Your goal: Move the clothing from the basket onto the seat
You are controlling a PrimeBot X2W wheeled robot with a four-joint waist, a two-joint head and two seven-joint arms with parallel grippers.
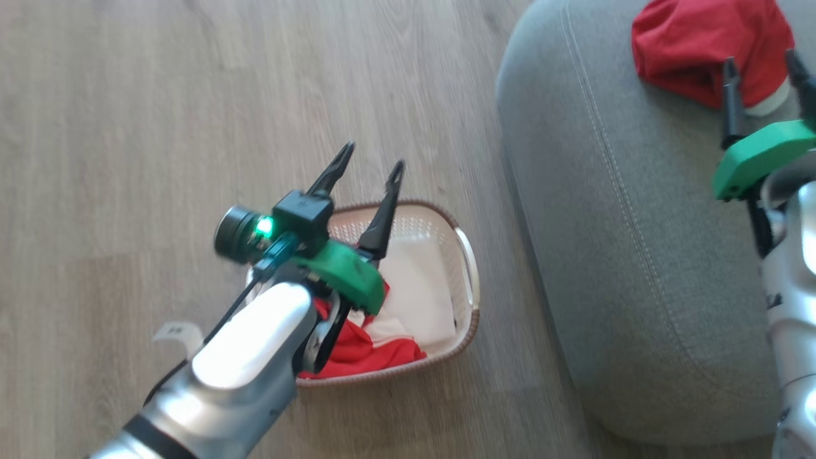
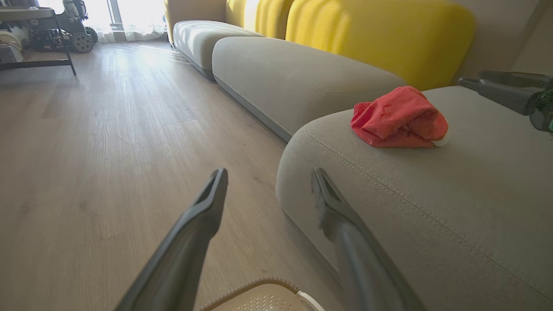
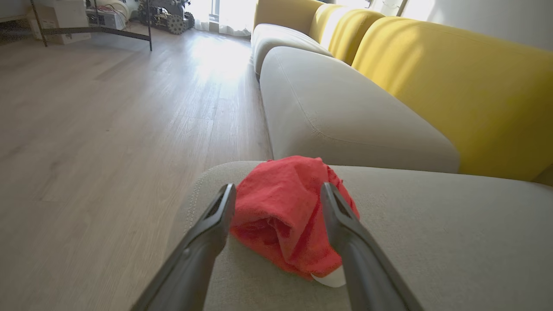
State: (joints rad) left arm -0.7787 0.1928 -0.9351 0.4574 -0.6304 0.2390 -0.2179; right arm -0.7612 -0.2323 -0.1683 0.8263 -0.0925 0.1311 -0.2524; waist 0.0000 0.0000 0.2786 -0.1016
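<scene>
The red garment (image 1: 695,44) is crumpled up on the seat (image 1: 625,242), right off the tips of the right pincer (image 1: 762,60). In the right wrist view, the pincer (image 3: 277,186) has its fingers wide apart with the red heap (image 3: 285,207) showing in the gap between them. It's lying on the grey cushion (image 3: 432,224), and I can't tell if either finger actually touches it. There's a bit of white trim at the near edge of the cloth.

More clothing is in the basket (image 1: 440,213), which sits on the wood floor (image 1: 127,127) directly under the left pincer (image 1: 373,157), just beside the seat's rounded corner. Inside it are a white piece (image 1: 421,293) and a red one (image 1: 376,354). The left arm covers a good chunk of the basket, so what's on that side is hidden.

The left pincer has its fingers spread too, with nothing between them. It's up above the basket, not in it. In its own wrist view (image 2: 270,172), only a sliver of the basket rim (image 2: 259,298) peeks in at the bottom edge.

As for readable stuff, there's a small pale tag (image 1: 175,333) on the cable beside the left arm with a couple of dark marks that are too small to read. The right arm's pale shell has some dark lettering (image 1: 774,299) that's blurred and cut off at the frame edge.

Past the pincers there are yellow back cushions (image 2: 380,34) and a dark-framed desk (image 2: 34,17) way off by the bright window.
</scene>
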